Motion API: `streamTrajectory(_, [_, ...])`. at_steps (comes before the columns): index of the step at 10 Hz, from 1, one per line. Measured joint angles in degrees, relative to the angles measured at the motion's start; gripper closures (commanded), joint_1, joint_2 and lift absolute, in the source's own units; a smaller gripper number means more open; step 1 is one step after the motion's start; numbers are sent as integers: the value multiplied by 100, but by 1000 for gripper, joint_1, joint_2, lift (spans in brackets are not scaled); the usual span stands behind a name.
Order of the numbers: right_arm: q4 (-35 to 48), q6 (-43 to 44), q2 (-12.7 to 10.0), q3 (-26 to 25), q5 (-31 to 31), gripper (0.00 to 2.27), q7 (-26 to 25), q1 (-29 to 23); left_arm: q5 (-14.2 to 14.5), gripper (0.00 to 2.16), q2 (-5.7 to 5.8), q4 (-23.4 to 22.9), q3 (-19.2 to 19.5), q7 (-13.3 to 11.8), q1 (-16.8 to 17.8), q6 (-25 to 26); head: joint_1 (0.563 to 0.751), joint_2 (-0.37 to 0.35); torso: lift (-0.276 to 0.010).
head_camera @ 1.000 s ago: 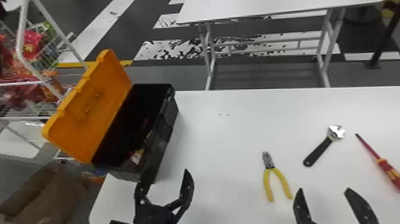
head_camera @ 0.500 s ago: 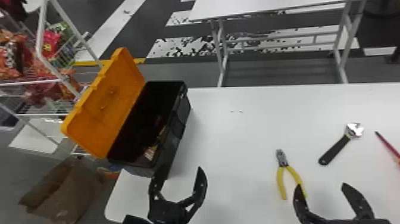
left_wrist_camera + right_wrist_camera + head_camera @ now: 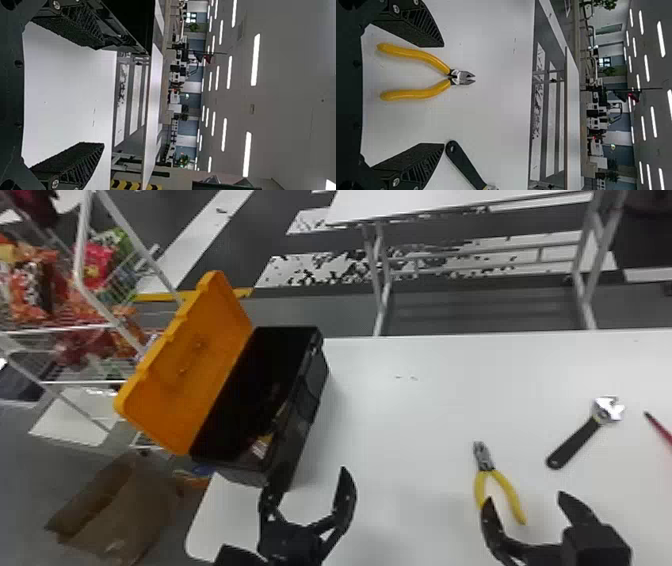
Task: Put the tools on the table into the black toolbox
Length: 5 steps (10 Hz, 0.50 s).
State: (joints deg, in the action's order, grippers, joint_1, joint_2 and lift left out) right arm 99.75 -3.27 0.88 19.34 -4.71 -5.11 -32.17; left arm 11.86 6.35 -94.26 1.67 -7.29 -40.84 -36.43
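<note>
White table, yellow-handled pliers near the right gripper's parted jaws

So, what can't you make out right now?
Toolbox contents: lost in its dark inside, head view; one pale item is too small to identify.
Red shaft: one end cut off by the head view's right edge.
Contact between left tool and toolbox: a finger overlaps the toolbox's near end, head view, hiding any gap.
</note>
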Motion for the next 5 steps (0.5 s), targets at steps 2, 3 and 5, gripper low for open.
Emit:
streamTrajectory(2, [-66,-247,-9,188,-99,117,-232,128,0,93,25,9,-11,-34,35,16,695,350,-75])
streamTrajectory(3, [-116,-321,-15,257,-115,117,-310,190,0,93,37,12,-16,-42,54,39,695,350,-75])
streamTrajectory(5, [-243,-482,-35,361,-122,117,-384,363,6,93,52,24,-20,-44,86,75,695,350,-75])
